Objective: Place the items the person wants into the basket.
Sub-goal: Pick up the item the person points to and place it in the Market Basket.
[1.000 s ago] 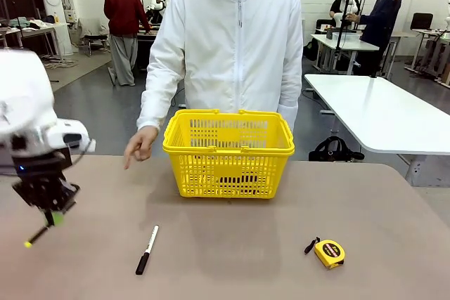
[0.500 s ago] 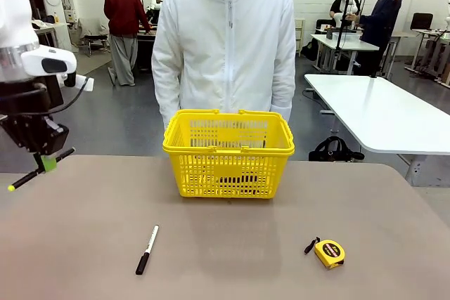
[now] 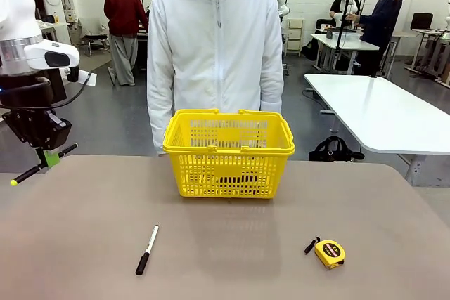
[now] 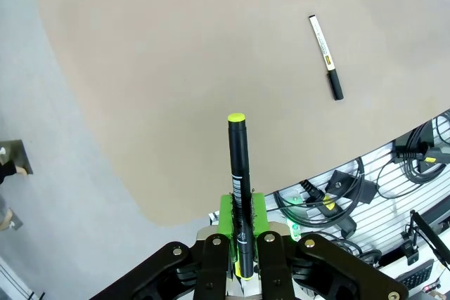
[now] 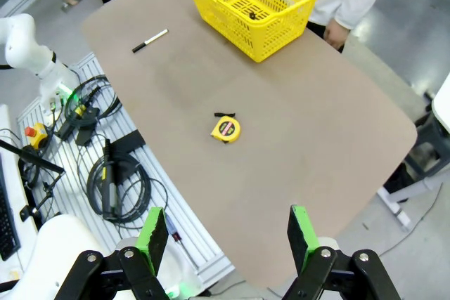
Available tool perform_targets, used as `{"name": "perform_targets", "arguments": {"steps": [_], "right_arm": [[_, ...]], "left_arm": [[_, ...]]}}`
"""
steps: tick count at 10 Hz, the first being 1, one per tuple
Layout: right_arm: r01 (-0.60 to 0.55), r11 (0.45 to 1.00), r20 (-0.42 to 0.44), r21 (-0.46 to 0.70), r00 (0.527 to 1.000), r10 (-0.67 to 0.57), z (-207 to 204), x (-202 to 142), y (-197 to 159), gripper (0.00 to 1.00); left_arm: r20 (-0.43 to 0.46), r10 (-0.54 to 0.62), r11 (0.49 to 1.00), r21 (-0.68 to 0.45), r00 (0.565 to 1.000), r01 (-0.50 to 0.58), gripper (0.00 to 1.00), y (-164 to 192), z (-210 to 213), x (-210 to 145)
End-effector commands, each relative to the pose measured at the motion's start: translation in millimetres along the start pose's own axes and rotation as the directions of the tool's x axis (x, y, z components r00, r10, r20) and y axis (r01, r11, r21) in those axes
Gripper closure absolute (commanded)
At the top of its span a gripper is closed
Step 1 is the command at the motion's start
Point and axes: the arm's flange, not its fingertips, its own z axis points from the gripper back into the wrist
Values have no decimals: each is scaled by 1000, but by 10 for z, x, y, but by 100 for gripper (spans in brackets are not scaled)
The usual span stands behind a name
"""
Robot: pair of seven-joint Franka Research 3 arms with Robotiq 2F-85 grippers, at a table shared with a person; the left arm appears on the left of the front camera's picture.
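Left gripper [image 3: 46, 159] raised past the table's left edge, pads clamped on the black pen [image 3: 39, 164], marker [image 3: 147, 249] lying below-right of it, yellow basket [image 3: 228, 151] farther right before the person [image 3: 214, 47], tape measure [image 3: 328, 253] rightmost, right gripper [image 5: 223, 233] high above, fingers spread, empty.

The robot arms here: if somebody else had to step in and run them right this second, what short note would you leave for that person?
Left gripper: shut on the black pen, held in the air above the table's left edge, yellow tip pointing out.
Right gripper: open, holding nothing, high over the table's near side.
Yellow basket: at the far middle, in front of the person; something dark lies on its floor, too unclear to name.
White marker and tape measure: lying on the table, untouched.
Done: pen picked up.
Left: carry the pen across to the basket and let it go inside.
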Motion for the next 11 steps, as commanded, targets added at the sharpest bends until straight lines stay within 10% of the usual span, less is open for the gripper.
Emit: {"name": "perform_targets", "arguments": {"steps": [1, 3, 4, 11], "right_arm": [[-16, 1000, 22, 23, 1000, 15, 1, 7, 4, 11], [-16, 1000, 22, 23, 1000, 15, 1, 7, 4, 11], [-16, 1000, 22, 23, 1000, 15, 1, 7, 4, 11], [-16, 1000, 22, 23, 1000, 15, 1, 7, 4, 11]], "left_arm": [[6, 2, 1000, 1, 1000, -2, 100, 3, -8, -30], [0, 0, 1000, 0, 1000, 0, 89, 0, -1, 0], [84, -182, 983, 26, 980, 180, 89, -156, 173, 277], [118, -706, 708, 105, 698, 698, 89, -1313, 329, 2607]]}}
